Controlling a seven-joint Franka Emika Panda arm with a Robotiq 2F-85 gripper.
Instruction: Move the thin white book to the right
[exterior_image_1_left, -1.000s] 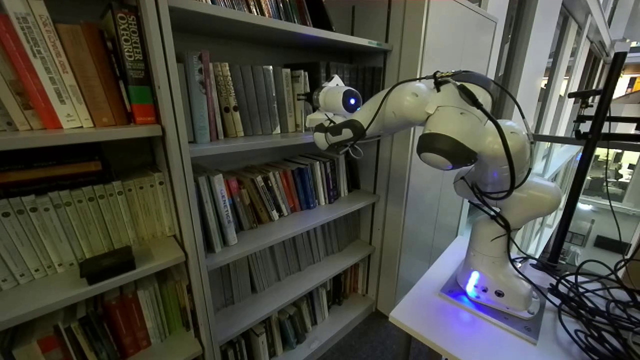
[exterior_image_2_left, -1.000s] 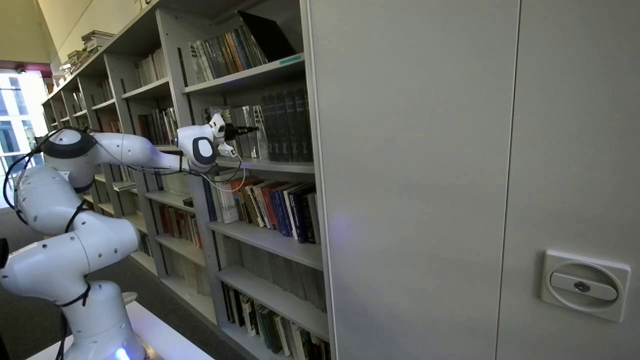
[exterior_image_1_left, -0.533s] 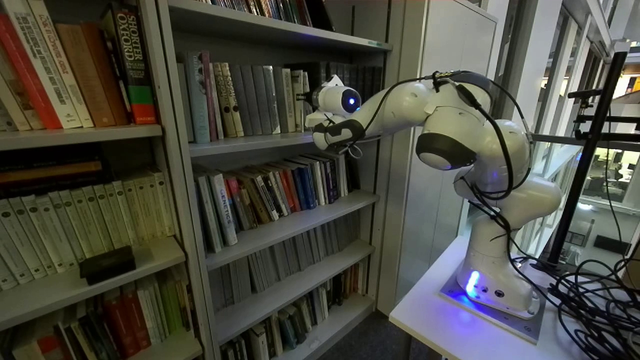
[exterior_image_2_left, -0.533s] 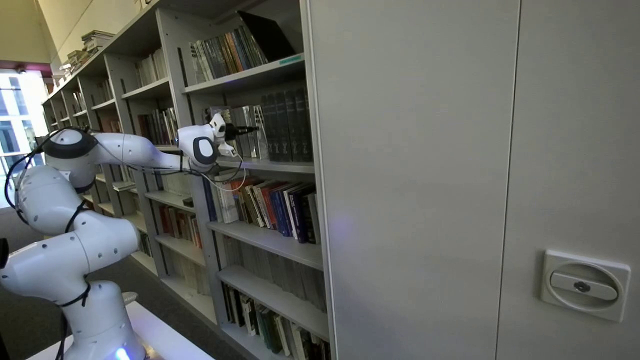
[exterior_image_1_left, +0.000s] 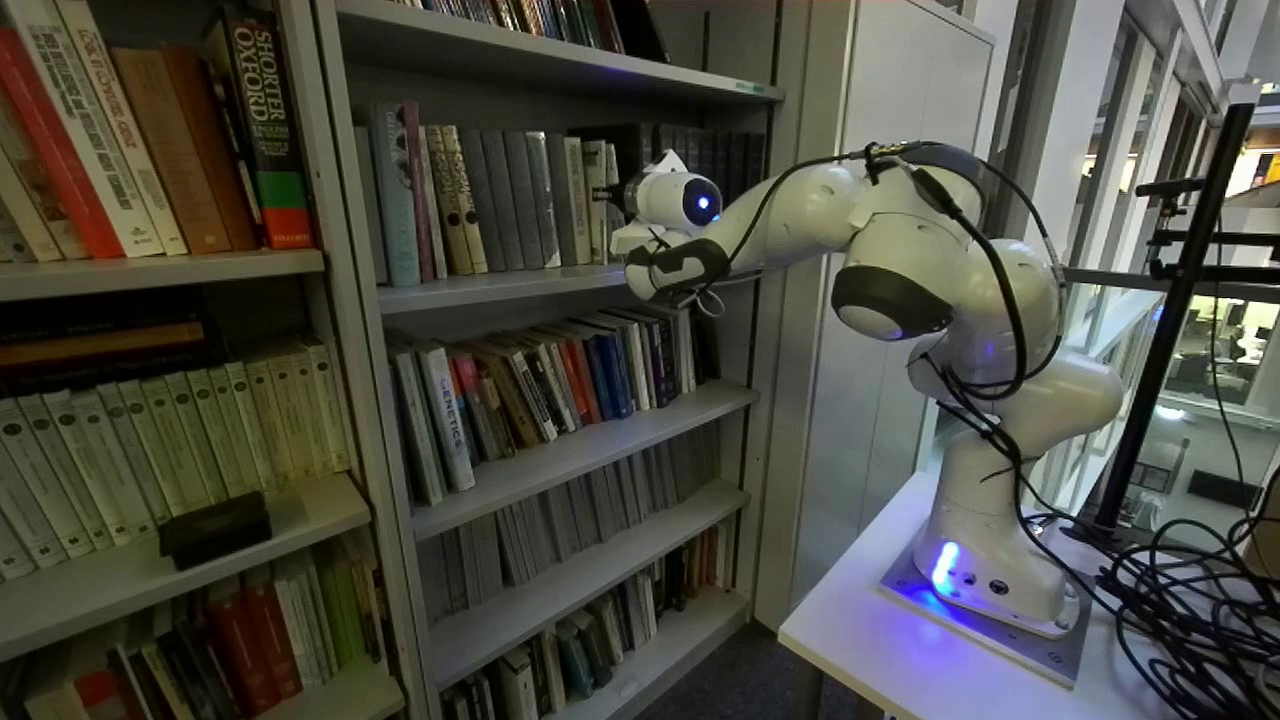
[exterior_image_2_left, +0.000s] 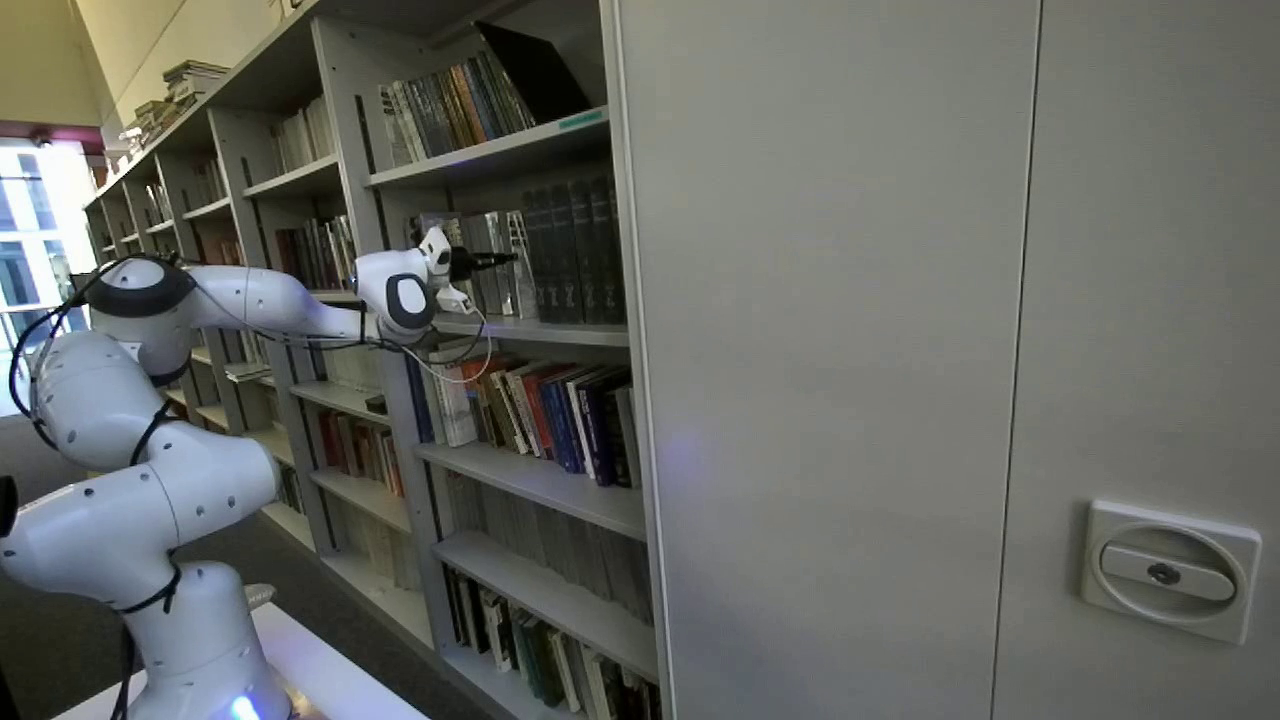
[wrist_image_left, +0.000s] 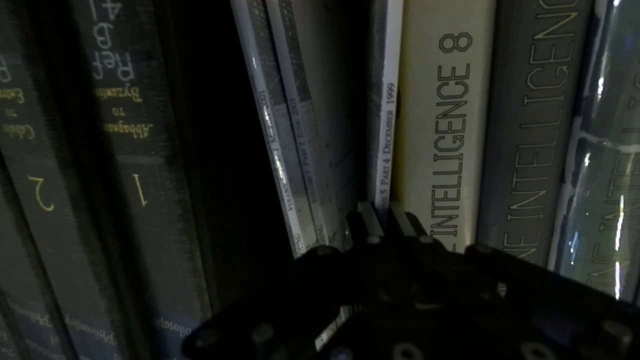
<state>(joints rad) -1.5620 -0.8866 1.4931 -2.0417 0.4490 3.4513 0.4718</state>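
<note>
In the wrist view the thin book (wrist_image_left: 391, 115) stands upright just right of centre, in the upper half of the frame, its pale spine printed "5 Part 4 December 1999". The pincer (wrist_image_left: 385, 220) comes in from the bottom edge, drawn nearly together, and has the lower part of that spine pinched between its tips. Just beside the thin book on the right is a cream book (wrist_image_left: 447, 125) lettered "Intelligence 8", then a grey book (wrist_image_left: 532, 125) and, at the right edge, a glossy book (wrist_image_left: 600, 200). Left of centre, two slim books (wrist_image_left: 286, 135) slant down toward the pincer. Dark volumes (wrist_image_left: 135, 175), two of them numbered 1 and 2, fill the left of the frame.

In an exterior view the arm (exterior_image_1_left: 905, 240) reaches from the surface (exterior_image_1_left: 850, 620) at lower right to a shelf (exterior_image_1_left: 500, 288) in the upper middle. In both exterior views the pincer is at the row of books (exterior_image_1_left: 510, 200) on that shelf; the thin book is too small there to make out for certain.
</note>
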